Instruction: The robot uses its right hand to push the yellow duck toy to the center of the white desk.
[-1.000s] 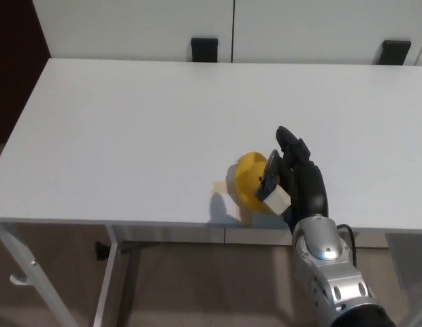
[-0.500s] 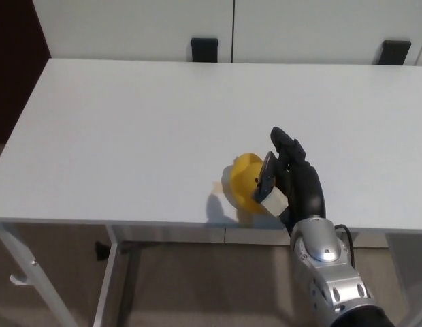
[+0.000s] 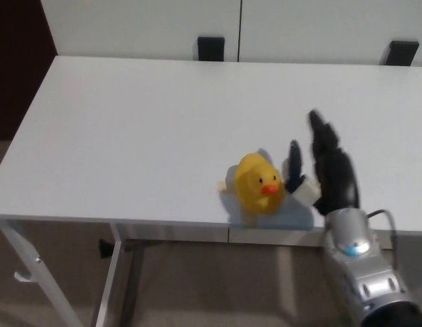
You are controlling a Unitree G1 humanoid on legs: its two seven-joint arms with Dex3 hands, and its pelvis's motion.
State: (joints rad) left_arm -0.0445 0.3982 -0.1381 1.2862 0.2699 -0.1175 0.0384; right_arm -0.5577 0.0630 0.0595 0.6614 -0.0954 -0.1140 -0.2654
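One small yellow plastic duck toy (image 3: 257, 187) with an orange beak stands near the front edge of the flat white surface (image 3: 150, 122), right of centre. One black right hand (image 3: 325, 174), fingers spread and holding nothing, sits just right of it. Hand now lifting and pulling away from the duck.
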